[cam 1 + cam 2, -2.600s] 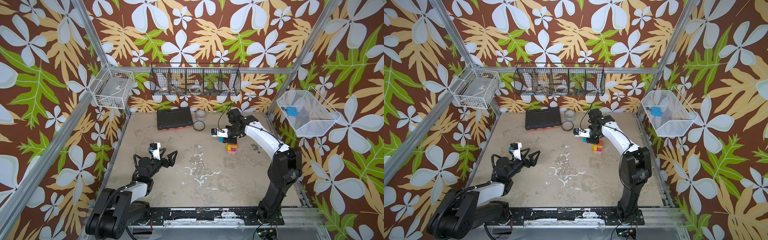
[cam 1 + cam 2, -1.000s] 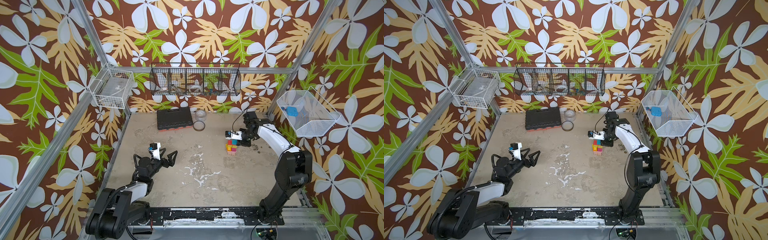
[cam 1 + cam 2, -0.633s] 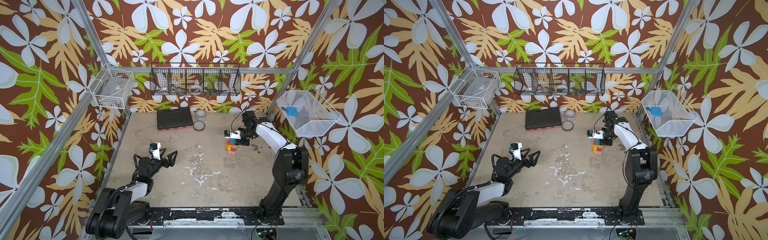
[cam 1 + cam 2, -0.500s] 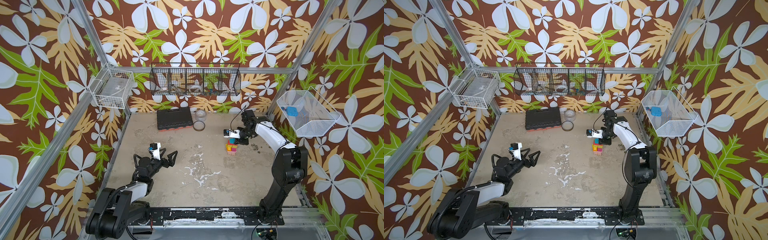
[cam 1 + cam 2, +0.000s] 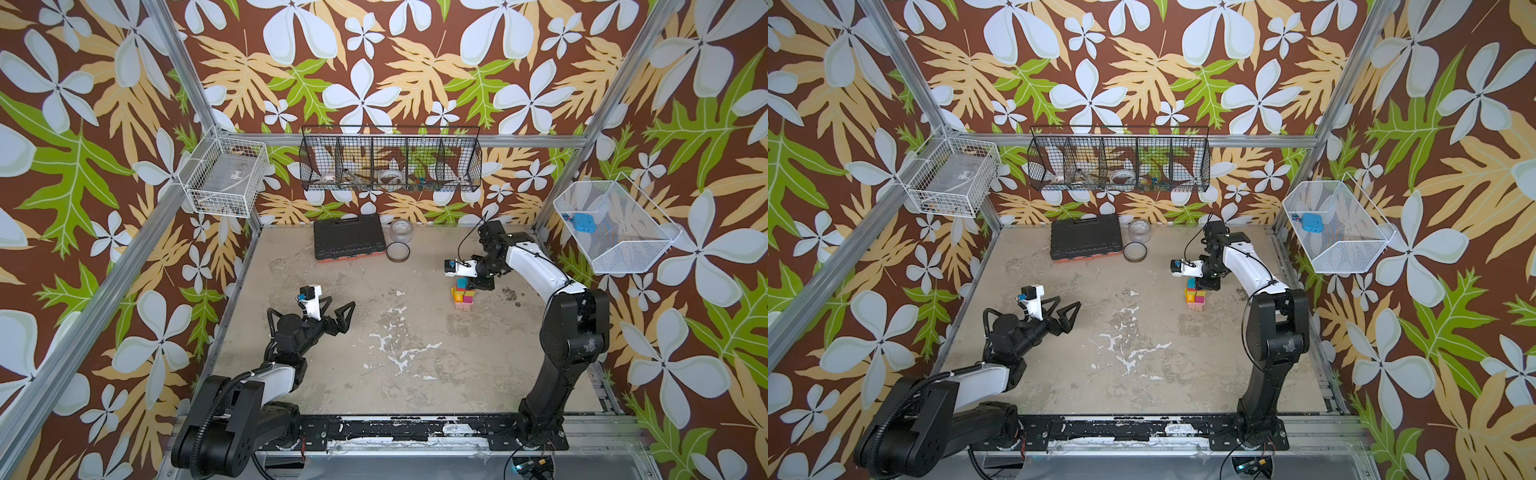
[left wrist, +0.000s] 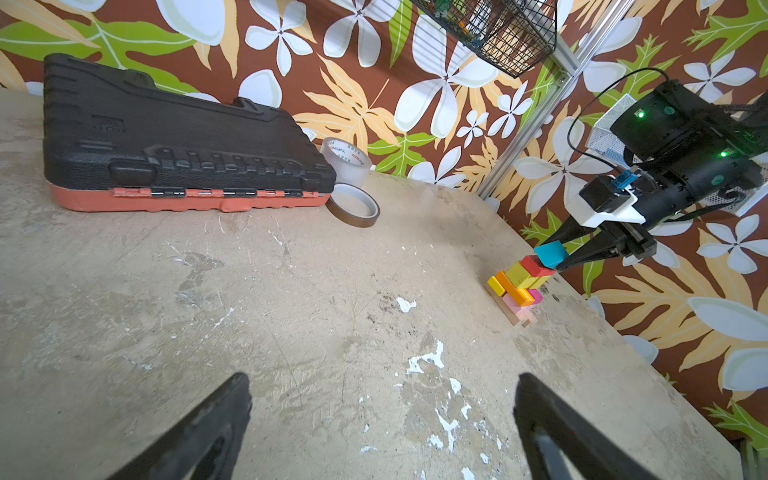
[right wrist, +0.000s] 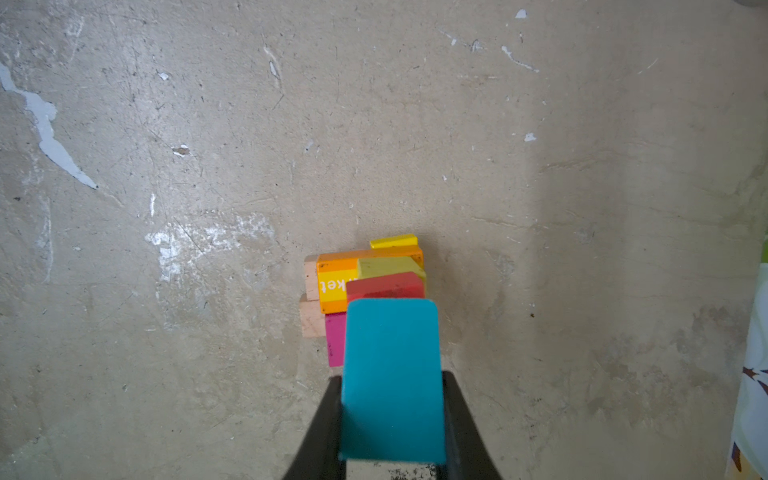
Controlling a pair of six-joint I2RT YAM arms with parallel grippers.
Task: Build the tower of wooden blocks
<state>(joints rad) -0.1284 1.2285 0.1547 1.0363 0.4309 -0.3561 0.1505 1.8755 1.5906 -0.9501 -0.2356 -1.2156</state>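
Found the wood block tower (image 5: 462,296) right of centre on the table (image 5: 407,374) in both top views, well apart from the back wall. Counted a pale pink base, then magenta, yellow and orange, with a red block (image 7: 386,286) uppermost. Planks lying flat, orange one running above the base.

Saw the right gripper (image 7: 392,386) clenched on a teal block (image 7: 392,374) right over the red block, long side running along the fingers. Cannot tell whether teal touches red. Saw the left gripper (image 5: 338,313) spread wide and holding nothing, left of centre, well apart from the tower.

Logged a black wire basket (image 5: 390,164) on the back wall, with small odds inside too small to name. Logged a white basket (image 5: 226,203) at upper left, holding something clear. Logged a second white basket (image 5: 623,253) at right, holding a blue thing (image 5: 582,222).

Noted a black tool case (image 5: 347,239) and two tape rolls (image 5: 399,241) by the back wall, upper centre. Noted broad open tabletop between the arms and toward the lower edge.
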